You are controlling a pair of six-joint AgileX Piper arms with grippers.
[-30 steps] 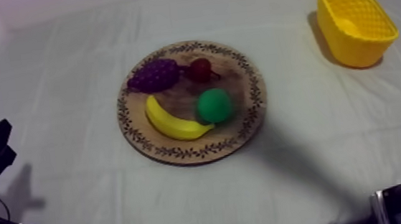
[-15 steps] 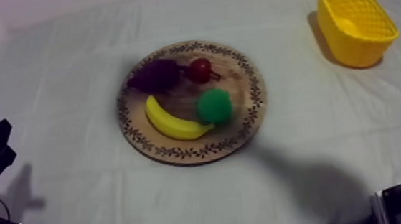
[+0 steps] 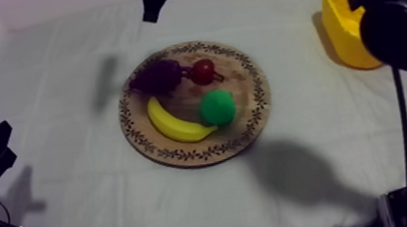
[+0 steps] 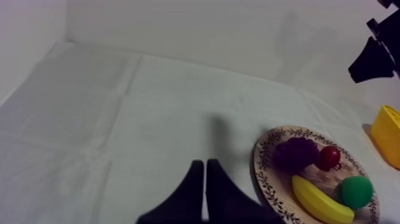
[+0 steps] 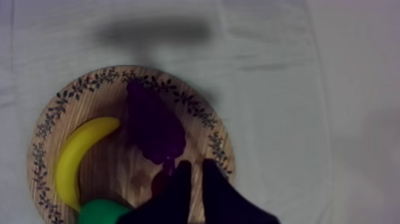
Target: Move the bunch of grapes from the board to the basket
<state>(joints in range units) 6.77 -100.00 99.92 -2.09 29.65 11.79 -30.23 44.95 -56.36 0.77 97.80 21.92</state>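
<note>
My right arm reaches in from the upper right, its right gripper [image 3: 153,9] hanging over the wooden board [image 3: 251,91] near the bunch of grapes [image 3: 155,76] — fingers pressed together, holding nothing. The left gripper [image 4: 205,163] sits low, likewise closed and empty.

- Nothing readable here: no text, labels, brand names, numbers or signs.
- Closest thing to a marking is the dark pattern round the rim of the wooden board [image 3: 204,153], and that's just leafy ornament, not letters.
</note>
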